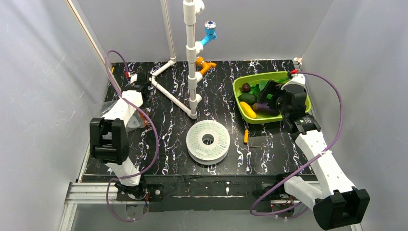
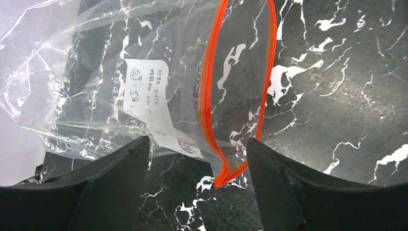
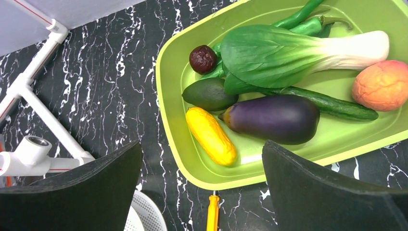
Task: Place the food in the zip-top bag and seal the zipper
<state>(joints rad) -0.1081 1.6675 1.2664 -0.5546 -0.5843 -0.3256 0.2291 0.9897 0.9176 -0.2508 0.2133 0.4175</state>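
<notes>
Loading step, nothing bagged yet: the food sits in the tray, and the bag lies well left of it, unsealed. Your right gripper gapes above the eggplant; your left gripper straddles the zipper, jaws apart. Pinch that lip next.

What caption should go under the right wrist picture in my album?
Open jaws above a green tray holding eggplant, corn, avocado, plum, bok choy and orange.
</notes>
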